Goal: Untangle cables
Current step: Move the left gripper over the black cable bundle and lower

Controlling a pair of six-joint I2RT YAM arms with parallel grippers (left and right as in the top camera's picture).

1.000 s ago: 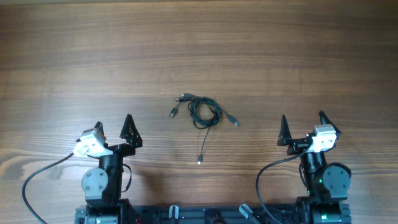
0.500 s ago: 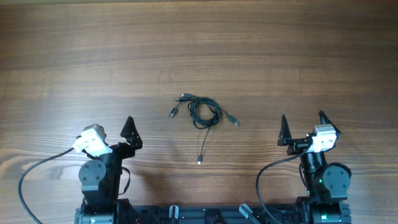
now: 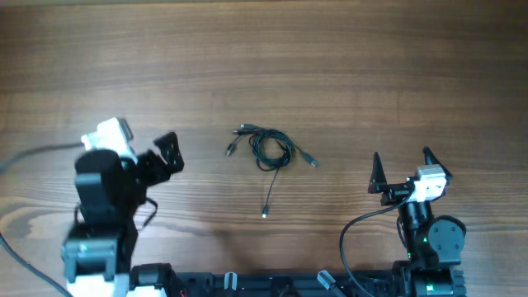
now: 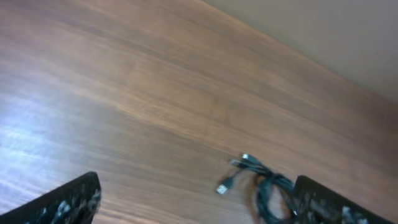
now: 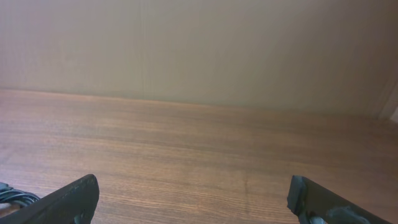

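The cables (image 3: 268, 148) lie as one small tangle of thin black cords at the middle of the wooden table (image 3: 346, 58). One strand trails toward the front, ending in a plug (image 3: 265, 214). My left gripper (image 3: 162, 153) is open, left of the tangle and well apart from it. In the left wrist view the cables (image 4: 266, 185) lie ahead by the right finger (image 4: 333, 204), and the left gripper (image 4: 199, 205) holds nothing. My right gripper (image 3: 402, 161) stands open at the front right, well clear of the cords. The right gripper (image 5: 196, 202) is empty; a bit of cable (image 5: 9, 196) shows at the left edge.
Both arm bases and their thick black leads (image 3: 351, 239) sit along the table's front edge. A plain beige wall (image 5: 199, 43) rises behind the table's far edge.
My left arm has risen from its rest pose, shifted forward, and turned its open gripper toward the cables. The right arm and the cables have not moved.
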